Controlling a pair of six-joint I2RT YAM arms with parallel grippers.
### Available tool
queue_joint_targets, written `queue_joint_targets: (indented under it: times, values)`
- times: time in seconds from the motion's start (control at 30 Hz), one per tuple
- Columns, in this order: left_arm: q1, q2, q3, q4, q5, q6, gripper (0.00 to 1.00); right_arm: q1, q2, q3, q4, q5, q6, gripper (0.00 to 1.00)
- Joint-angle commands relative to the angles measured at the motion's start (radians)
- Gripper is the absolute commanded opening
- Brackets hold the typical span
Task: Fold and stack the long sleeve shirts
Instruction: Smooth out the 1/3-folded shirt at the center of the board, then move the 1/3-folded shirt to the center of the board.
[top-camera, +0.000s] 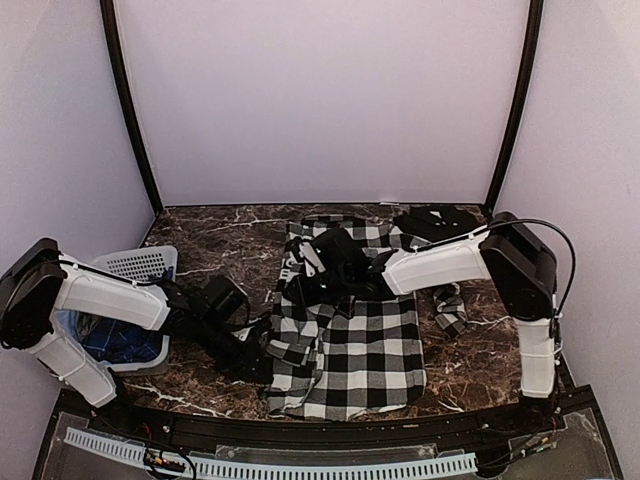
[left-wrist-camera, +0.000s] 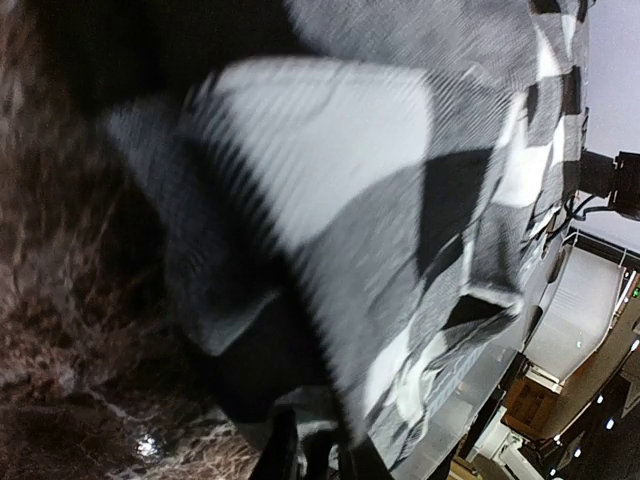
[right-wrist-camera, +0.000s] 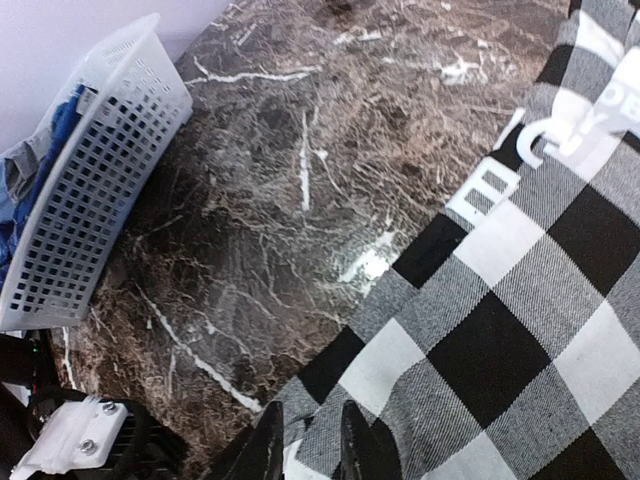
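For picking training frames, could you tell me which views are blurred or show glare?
Left wrist: the checked shirt fills the view, blurred. Right wrist: sharp, with glare on the marble table. Top external: evenly lit, sharp.

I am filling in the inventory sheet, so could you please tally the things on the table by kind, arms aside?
Checked shirt: 1
White basket: 1
Blue cloth heap in the basket: 1
Loose checked piece, perhaps a sleeve: 1
Dark bundle at the back, unclear: 1
Total: 5
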Motion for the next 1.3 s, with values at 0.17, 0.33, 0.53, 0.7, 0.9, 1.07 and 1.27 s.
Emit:
queue_joint_targets:
  times: [0.17,0.33,0.53,0.7,0.9,1.07,1.27]
  values:
    - [-0.003,-0.006,-0.119,0.006,0.039,-0.038,0.12,-0.043,0.139,0.033,0.092,-0.057,0.093,0.18]
    - [-0.003,-0.066,-0.060,-0.113,-0.024,-0.019,0.12,-0.043,0.156,0.043,0.069,-0.065,0.095,0.17]
    - [-0.003,-0.126,0.129,-0.220,-0.081,0.066,0.13,-0.048,0.124,0.059,0.026,-0.045,0.063,0.18]
    - [-0.004,-0.043,0.168,-0.068,0.005,0.052,0.13,-0.052,0.100,0.073,0.002,-0.037,0.056,0.17]
    - [-0.006,0.093,0.270,0.014,-0.009,0.062,0.12,-0.066,-0.006,0.050,-0.034,0.026,0.047,0.17]
    - [-0.002,0.205,0.357,0.070,-0.068,0.055,0.12,-0.111,-0.098,0.018,-0.115,0.097,0.042,0.17]
    - [0.036,0.367,0.480,0.145,-0.132,-0.004,0.09,-0.157,-0.176,-0.039,-0.158,0.126,0.034,0.17]
